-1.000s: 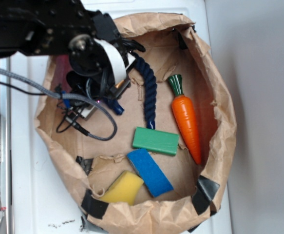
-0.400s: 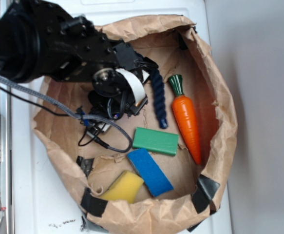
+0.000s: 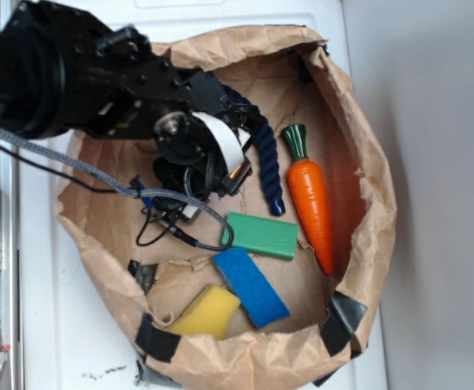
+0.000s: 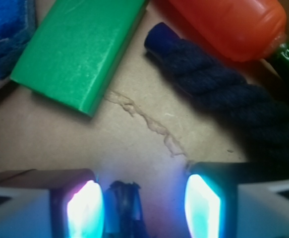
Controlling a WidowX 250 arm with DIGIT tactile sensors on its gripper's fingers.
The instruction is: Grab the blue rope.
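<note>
The gripper (image 4: pixel 143 210) is spread open with a dark blue end between its fingers (closing step); the blue rope (image 4: pixel 223 87) lies beside the carrot (image 4: pixel 233 25), and I judge the next move must finish closing on that end.

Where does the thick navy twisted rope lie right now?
In the exterior view, the thick navy twisted rope lies in the brown paper bag, between the black arm and the orange toy carrot, its end just above the green block.

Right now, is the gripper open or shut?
Open. In the wrist view the two fingers of the gripper stand apart on either side of a dark blue end, and the blue rope lies beyond them, ungrasped.
</note>
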